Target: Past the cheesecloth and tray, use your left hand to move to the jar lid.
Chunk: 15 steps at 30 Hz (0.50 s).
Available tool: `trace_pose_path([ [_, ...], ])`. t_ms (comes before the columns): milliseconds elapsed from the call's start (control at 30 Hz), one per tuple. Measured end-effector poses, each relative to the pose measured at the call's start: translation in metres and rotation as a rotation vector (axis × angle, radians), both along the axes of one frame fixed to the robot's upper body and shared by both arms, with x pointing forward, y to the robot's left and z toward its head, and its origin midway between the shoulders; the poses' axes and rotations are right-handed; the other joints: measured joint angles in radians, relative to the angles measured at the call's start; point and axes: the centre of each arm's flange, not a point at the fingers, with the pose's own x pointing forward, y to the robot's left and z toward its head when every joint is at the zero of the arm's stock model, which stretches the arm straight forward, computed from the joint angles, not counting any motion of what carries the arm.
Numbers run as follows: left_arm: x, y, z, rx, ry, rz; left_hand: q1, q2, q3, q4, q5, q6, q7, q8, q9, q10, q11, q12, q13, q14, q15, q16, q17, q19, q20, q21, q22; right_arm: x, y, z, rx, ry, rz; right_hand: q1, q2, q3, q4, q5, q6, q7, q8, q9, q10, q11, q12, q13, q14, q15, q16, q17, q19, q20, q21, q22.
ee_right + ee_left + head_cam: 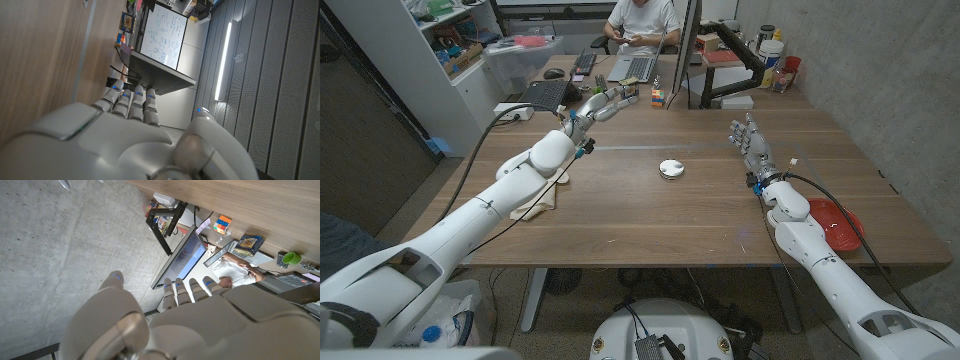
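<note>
Wooden table (620, 215) held the jar lid (671, 168) near its middle, lying flat and untouched.
From the lid, the left hand (605, 103) hovered beyond and leftward, open-fingered and empty; the right hand (748, 140), also empty, stood nearer.

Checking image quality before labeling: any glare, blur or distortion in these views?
Head view: even light, sharp, glare on the jar lid, edges slightly bowed. Left wrist view: left hand soft and close, background sharper. Right wrist view: bright light strip, right hand blurred.
</note>
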Motion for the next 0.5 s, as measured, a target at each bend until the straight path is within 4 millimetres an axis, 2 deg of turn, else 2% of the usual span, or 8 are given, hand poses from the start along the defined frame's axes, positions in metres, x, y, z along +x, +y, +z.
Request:
trace_pose_path([
  [500,0.0016,-0.0105,-0.0017,0.051,-0.003,0.026,0.004,0.004,-0.002,-0.007,0.000,0.002,-0.009,0.000,0.000,0.006,-0.005,0.000,0.000,0.000,0.000,0.000,0.000,0.002,0.013,-0.011,0.000,0.0006,0.0001,0.0046,-0.006,-0.010,0.006,0.000,0.000,0.000,0.000,0.000,0.000,0.000,0.000,0.000,0.000,0.000,0.000,0.000,0.000,0.000,0.000,0.000,0.005,0.005,-0.008,0.000],
])
